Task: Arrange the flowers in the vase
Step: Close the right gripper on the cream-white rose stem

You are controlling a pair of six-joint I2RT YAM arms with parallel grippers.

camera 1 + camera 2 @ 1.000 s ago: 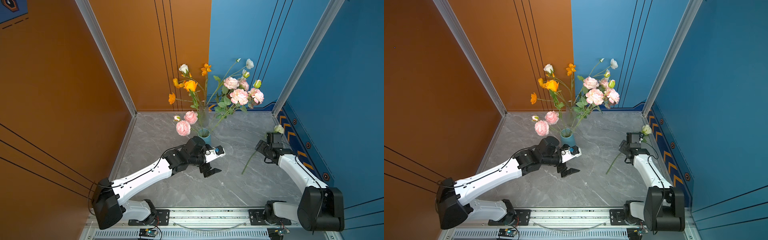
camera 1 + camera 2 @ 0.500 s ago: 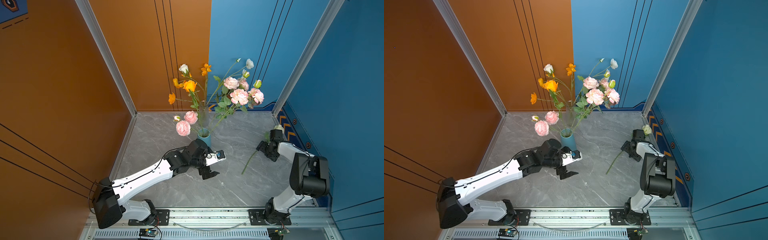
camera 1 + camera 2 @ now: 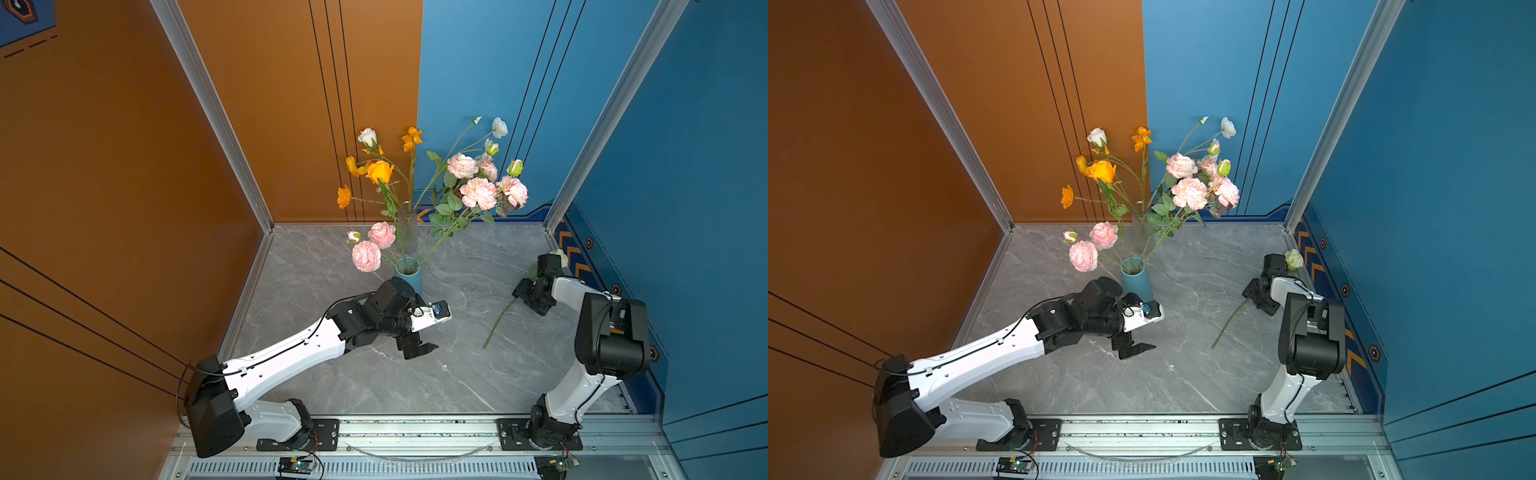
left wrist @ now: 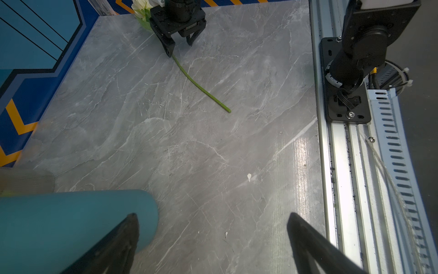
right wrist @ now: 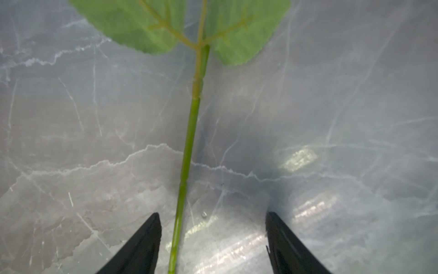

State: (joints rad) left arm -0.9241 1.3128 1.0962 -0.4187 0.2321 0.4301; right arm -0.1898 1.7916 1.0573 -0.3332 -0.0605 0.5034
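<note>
one loose flower [image 3: 500, 322] lies flat on the grey desk [image 3: 374, 382], well apart from the teal vase [image 3: 409, 276] where the other flowers [image 3: 478, 193] stand. its long axis runs on a slant: the cream bloom [image 3: 560, 257] sits hard by the right wall, and the bare stem end points out toward the middle front of the desk.

the right gripper [image 3: 528, 300] is low over the upper stretch of that stem, just below the leaves [image 5: 132, 23], so the right arm is plainly the nearer one. in the right wrist view the stem runs straight up between its fingers [image 5: 142, 249], crosswise to the line on which they close. it lies off-centre, just beside one finger with a wide gap to the other. the fingers stand apart and neither is seen pressing on the stem, so the flower looks straddled rather than held. a straight squeeze from here should catch it, though being off-centre the stem may be pushed sideways first.

the left gripper [image 3: 417, 349] hangs just in front of the vase, well apart from the loose flower. its fingers [image 4: 113, 249] are spread wide with nothing between them, and one is just beside the vase's wall.
</note>
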